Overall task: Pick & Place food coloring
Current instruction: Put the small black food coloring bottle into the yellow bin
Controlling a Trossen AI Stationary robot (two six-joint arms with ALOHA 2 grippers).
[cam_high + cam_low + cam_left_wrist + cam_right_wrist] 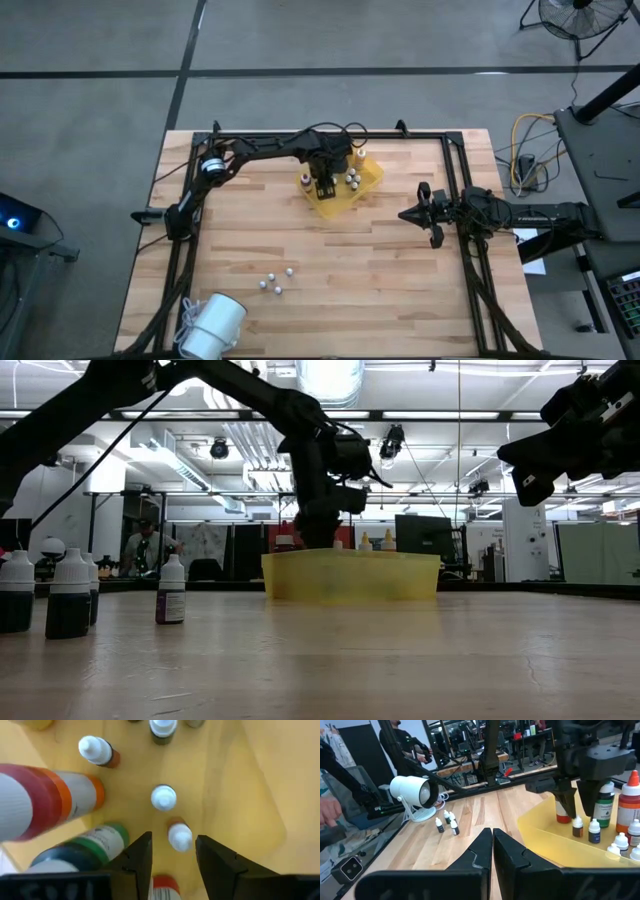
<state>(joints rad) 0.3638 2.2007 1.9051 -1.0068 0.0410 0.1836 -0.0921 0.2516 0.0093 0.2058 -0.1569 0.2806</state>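
Left gripper hung over the shallow yellow plastic tray at the far middle of the light wooden slatted table, pointing straight down. Its fingers stood apart with a clear gap; a small white-capped dropper bottle with an orange-brown body sat just ahead of that gap, not pinched. The red-and-white lower part of a bottle showed between the fingers but was cut off by the frame edge, so contact could not be judged.

More small food coloring bottles stood upright in the tray beside taller ones: a red-orange bottle and a green-labelled bottle. Exact count in the tray was unclear (arm covers part of it from above).

Four tiny bottles stood loose on the table near the front left, well apart from the tray. Their colours were too small to read from above; up close in the low view they looked dark with white caps.

Right gripper waited above the table right of the tray, fingers pressed together, empty.

A white desk lamp head lay at the front left corner. A person stood in the room behind, mostly hidden.
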